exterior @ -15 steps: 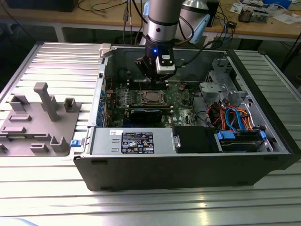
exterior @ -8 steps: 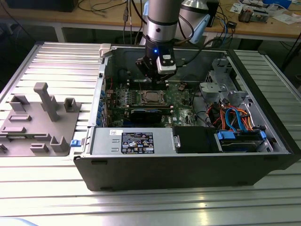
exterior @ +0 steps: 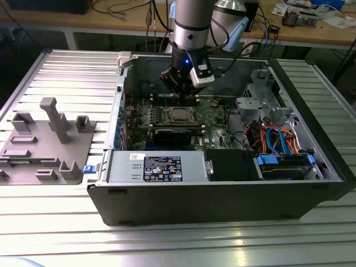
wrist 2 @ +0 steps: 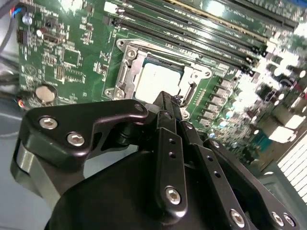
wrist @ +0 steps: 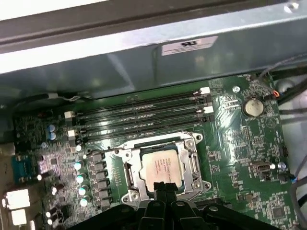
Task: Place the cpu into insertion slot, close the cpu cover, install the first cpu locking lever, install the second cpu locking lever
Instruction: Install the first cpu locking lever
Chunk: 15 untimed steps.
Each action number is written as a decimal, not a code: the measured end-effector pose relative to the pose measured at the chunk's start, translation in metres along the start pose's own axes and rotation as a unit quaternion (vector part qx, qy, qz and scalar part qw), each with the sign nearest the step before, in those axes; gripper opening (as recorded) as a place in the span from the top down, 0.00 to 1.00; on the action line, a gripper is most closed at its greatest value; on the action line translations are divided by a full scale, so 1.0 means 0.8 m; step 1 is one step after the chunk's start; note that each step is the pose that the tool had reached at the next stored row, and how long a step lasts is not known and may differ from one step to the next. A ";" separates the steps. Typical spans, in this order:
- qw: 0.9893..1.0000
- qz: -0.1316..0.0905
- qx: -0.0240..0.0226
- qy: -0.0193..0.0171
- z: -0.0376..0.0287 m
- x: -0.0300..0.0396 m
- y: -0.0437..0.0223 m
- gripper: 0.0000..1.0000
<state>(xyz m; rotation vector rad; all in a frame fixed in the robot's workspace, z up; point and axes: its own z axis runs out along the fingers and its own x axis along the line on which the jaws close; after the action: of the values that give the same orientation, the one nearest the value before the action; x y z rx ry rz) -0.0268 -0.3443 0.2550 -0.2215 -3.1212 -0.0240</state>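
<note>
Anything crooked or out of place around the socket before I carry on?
Nothing stands out. The cpu sits flat and square in the window of the cpu cover, whose frame lies level around it. The tool hangs just above them.

Silver-grey cpu (wrist: 162, 165), green motherboard (wrist: 235, 139) (speckled with tiny silver parts), black gripper (wrist: 164, 188), blue and orange cables (exterior: 276, 139)

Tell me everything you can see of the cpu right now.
The cpu is a small flat square chip with a pale silver-grey metal top carrying faint print. It lies flat in the insertion slot on the green motherboard, with the silvery cpu cover framing it on all sides. Long black memory slots run beside the socket. The shut tips of the gripper sit at one edge of the chip; whether they touch it cannot be told.
</note>
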 end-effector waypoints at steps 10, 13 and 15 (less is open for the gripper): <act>0.998 -0.060 -0.001 -0.013 0.0012 0.0010 -0.0001 0.89; 0.996 -0.089 -0.002 -0.013 0.0012 0.0010 -0.0001 0.89; 0.995 -0.102 -0.002 -0.013 0.0012 0.0010 -0.0001 0.89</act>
<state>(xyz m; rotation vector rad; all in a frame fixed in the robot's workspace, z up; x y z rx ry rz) -0.0276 -0.3442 0.2541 0.0995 -3.1548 -0.0291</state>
